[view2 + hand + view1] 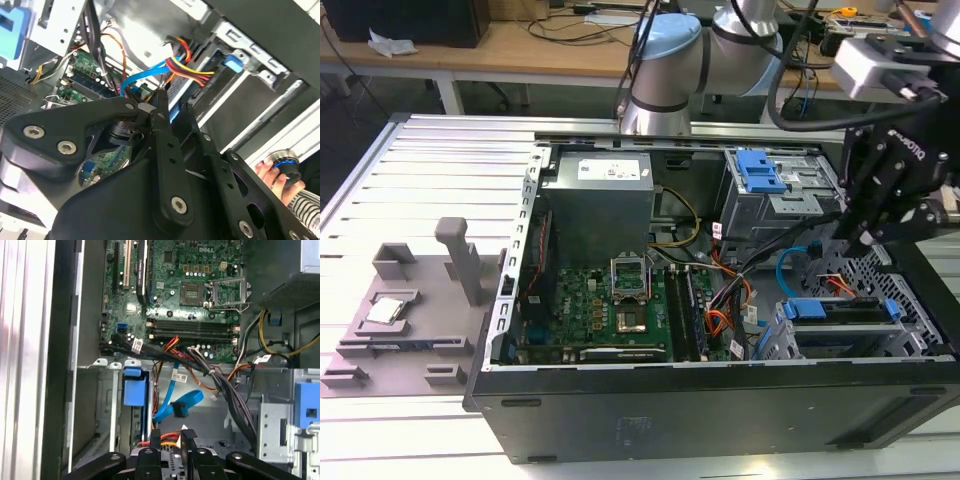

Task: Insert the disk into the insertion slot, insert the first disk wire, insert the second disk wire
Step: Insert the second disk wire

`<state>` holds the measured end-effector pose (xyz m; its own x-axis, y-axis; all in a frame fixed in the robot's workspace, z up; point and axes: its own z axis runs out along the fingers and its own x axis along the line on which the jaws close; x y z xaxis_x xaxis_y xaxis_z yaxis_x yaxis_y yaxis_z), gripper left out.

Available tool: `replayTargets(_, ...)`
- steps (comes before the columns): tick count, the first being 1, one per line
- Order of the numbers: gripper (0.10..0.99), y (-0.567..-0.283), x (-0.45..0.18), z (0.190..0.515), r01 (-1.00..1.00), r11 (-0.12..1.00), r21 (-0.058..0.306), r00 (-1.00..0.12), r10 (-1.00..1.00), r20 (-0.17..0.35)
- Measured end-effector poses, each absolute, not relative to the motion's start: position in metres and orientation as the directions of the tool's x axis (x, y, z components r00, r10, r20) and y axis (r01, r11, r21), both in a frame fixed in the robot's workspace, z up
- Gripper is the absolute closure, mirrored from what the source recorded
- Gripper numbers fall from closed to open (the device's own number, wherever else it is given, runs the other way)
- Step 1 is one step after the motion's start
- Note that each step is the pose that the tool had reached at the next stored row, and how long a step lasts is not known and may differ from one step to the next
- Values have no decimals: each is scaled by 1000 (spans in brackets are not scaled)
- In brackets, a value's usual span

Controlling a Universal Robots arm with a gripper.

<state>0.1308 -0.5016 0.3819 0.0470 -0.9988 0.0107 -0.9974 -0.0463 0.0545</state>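
With the red-and-yellow wire (pixel 192 69) lying free below its narrow, part-open fingers (pixel 154 440), the gripper (pixel 170 434) hangs above the disk (pixel 840 308), already seated in the insertion slot (pixel 782 342). Wire step in hand, likely calling for careful plug alignment.

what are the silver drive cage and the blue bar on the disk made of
Silver perforated drive cage: looks like bare sheet metal, by its dull grey sheen, punched holes and folded edges. Bright blue carrier bar on the disk: probably moulded plastic, by its even saturated colour and soft gloss.
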Motion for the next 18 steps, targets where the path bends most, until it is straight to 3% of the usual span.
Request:
replayTargets(9,784,-495,113,372,-993,-103,54,104,-995,11)
replayTargets(18,784,-494,110,367,-968,-246,54,247,-969,11)
